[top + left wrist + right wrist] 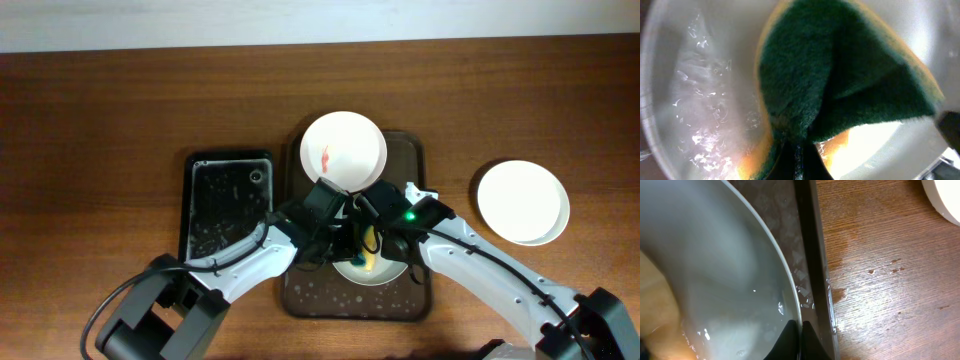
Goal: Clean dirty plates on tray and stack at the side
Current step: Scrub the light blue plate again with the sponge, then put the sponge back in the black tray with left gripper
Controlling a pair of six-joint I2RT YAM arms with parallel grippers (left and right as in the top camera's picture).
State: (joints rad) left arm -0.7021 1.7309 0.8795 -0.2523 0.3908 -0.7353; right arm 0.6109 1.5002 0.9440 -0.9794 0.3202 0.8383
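A white plate [343, 150] with a red smear sits at the far end of the dark brown tray [416, 160]. A second, wet plate [385, 274] lies in the tray's middle under both arms. My left gripper [800, 160] is shut on a green-yellow sponge [840, 70] and presses it into this plate [695, 90]. My right gripper [801, 332] is shut on the rim of the same plate [715, 255], beside the tray's rim [812, 255]. A third white plate [522, 202] lies on the table to the right, off the tray.
A smaller black wet tray [226, 200] lies left of the brown tray. Water drops mark the wooden table [890, 280] right of the tray's rim. The white plate's edge [945, 200] shows at the right wrist view's top right corner.
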